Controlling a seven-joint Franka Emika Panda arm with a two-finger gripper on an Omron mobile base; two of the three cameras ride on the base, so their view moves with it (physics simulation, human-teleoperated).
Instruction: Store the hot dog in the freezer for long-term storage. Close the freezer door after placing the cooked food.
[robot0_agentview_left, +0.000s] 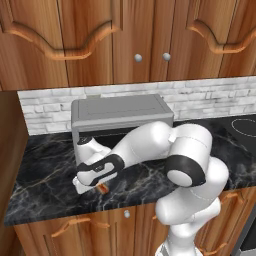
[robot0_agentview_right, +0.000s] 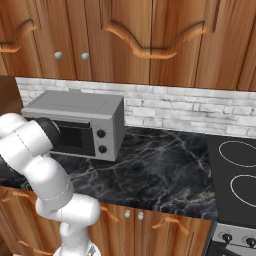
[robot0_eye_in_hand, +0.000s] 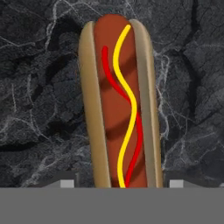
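Observation:
The hot dog (robot0_eye_in_hand: 119, 105) lies flat on the black marble counter (robot0_eye_in_hand: 39, 87), an orange-brown bun holding a red sausage with yellow and red wavy lines. My gripper (robot0_eye_in_hand: 122, 183) hangs just above it, pointing straight down, open, with one fingertip on each side of the bun and a small gap to each. From the left base view, the gripper (robot0_agentview_left: 95, 188) is low over the counter's front left part, and a bit of the hot dog (robot0_agentview_left: 103, 188) peeks out under the hand. The freezer and its door are out of view.
A silver microwave (robot0_agentview_left: 120, 117) (robot0_agentview_right: 75, 125) stands right behind the hand against the brick wall. The counter's front edge (robot0_agentview_left: 100, 212) is close below the gripper. A black cooktop (robot0_agentview_right: 235, 175) lies far right. Wooden cabinets (robot0_agentview_left: 125, 35) hang above.

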